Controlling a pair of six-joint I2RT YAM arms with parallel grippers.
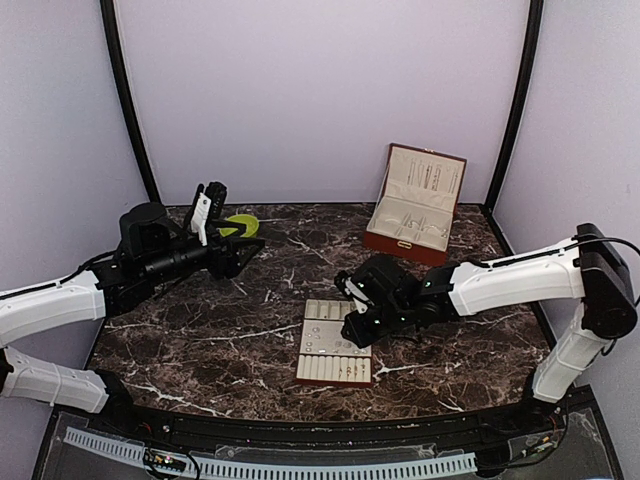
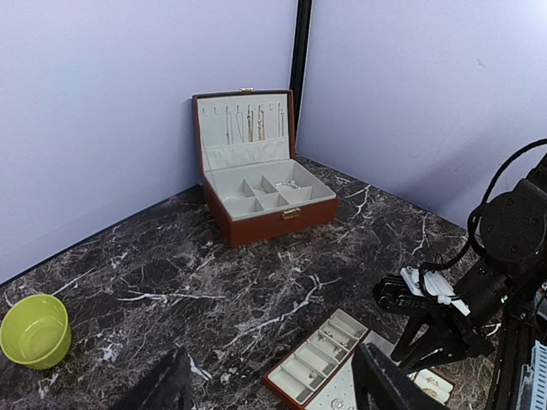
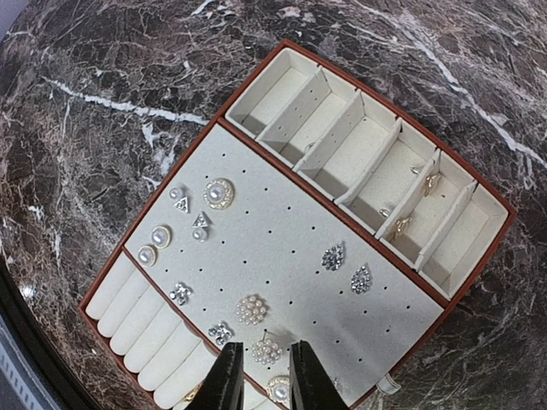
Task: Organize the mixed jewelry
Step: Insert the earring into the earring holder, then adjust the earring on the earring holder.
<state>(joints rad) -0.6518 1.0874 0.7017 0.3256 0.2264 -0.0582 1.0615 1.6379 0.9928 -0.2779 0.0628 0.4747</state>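
On the tabletop [image 1: 200, 330], the tray [image 3: 282, 231] holds pearl and silvery studs [image 3: 219, 193] on its pad, with tiny earrings [image 3: 425, 179] in two slots. Chains [image 2: 248, 124] hang in the open box [image 2: 273, 222] at the back. The bowl [image 2: 34, 333] sits back left. My right tool [image 3: 263, 363] straddles a pearl cluster [image 3: 267, 346], fingers near together; whether it's clamped I can't tell. My left tool [image 2: 269, 367] gapes wide.

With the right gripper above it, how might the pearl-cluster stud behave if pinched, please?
The pearl-cluster stud looks tiny, so probably very light. Its rounded beads may slip from the right gripper. Flat on the jewelry tray, it seems unlikely to roll.
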